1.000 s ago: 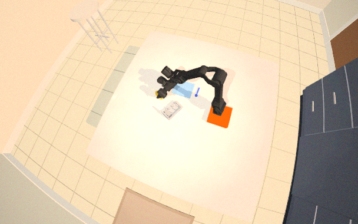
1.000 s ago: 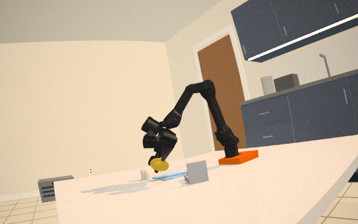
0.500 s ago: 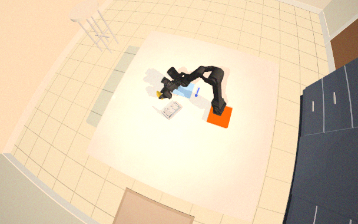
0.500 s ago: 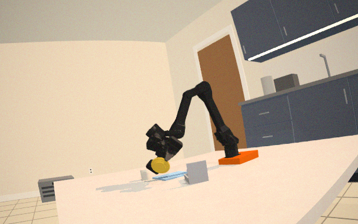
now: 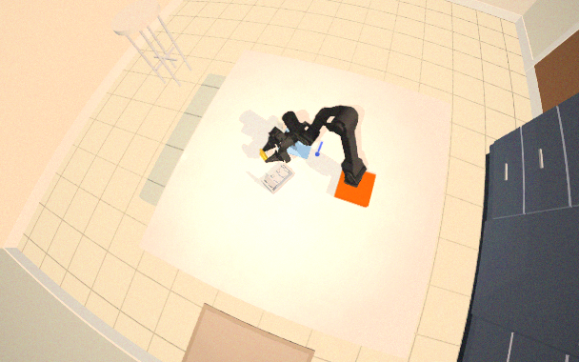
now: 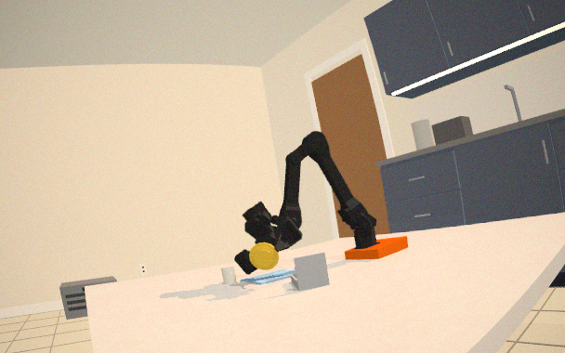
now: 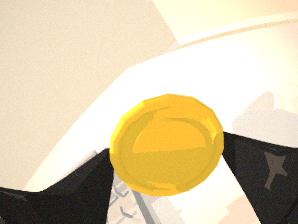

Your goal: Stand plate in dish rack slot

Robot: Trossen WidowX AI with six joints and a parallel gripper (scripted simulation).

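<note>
Yellow plate (image 5: 264, 154) (image 6: 264, 255) (image 7: 167, 145) on edge, clamped between the widely spread fingers of the gripper (image 5: 269, 153) (image 6: 261, 256) (image 7: 166, 147). Plate held above table (image 5: 273, 248) (image 6: 267, 320), near the grey rack (image 5: 286, 180) (image 6: 312, 272) (image 7: 145, 200), clear of its slots.

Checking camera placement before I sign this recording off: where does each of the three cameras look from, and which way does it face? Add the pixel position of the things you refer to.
Top: high overhead, facing down at the white table (image 5: 302, 267) (image 6: 229, 320); nearly the whole arm shows, with its gripper (image 5: 271, 156) (image 6: 258, 260) (image 7: 166, 147).
Exterior: beside the table, low, looking across it towards a wall and cabinets; arm and gripper show.
Wrist: on the arm by the gripper, facing out past its fingers; only those show.
All three share the yellow plate (image 5: 264, 154) (image 6: 264, 255) (image 7: 167, 142); top and exterior share the orange base (image 5: 356, 194) (image 6: 394, 244).
</note>
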